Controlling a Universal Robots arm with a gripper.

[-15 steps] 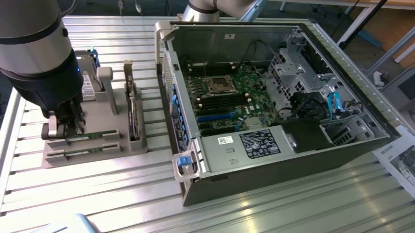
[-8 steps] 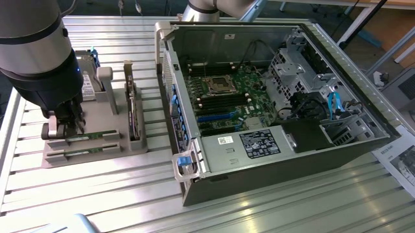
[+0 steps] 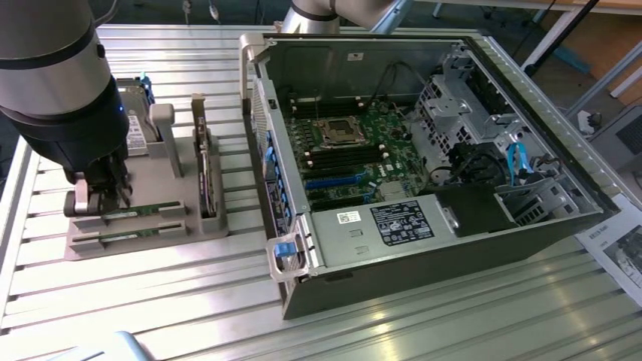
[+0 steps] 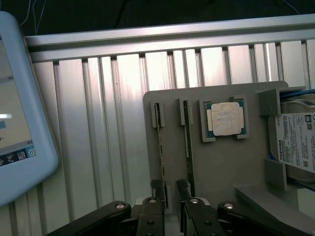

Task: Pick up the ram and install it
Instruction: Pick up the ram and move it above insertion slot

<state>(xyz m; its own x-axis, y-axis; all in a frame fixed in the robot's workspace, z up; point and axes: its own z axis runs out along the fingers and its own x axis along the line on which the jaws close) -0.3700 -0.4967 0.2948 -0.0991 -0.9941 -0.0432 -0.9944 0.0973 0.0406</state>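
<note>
Two green ram sticks stand on edge in slots of a grey holder (image 3: 150, 248) at the exterior view's left: the farther ram (image 3: 143, 212) and the nearer one (image 3: 128, 235). My gripper (image 3: 98, 201) hangs low over the left end of the farther stick. In the wrist view the two sticks run edge-on, one ram (image 4: 160, 147) beside the other (image 4: 187, 142). My gripper (image 4: 173, 209) sits just above their near ends, open, its fingers (image 4: 150, 216) apart with nothing held between them.
An open computer case (image 3: 522, 226) with the motherboard (image 3: 346, 150) fills the exterior view's middle and right. The holder also carries a silver processor chip (image 4: 226, 119), a hard drive (image 4: 295, 142) and an upright dark card (image 3: 206, 177). A pale screen edge (image 4: 19, 123) lies nearby.
</note>
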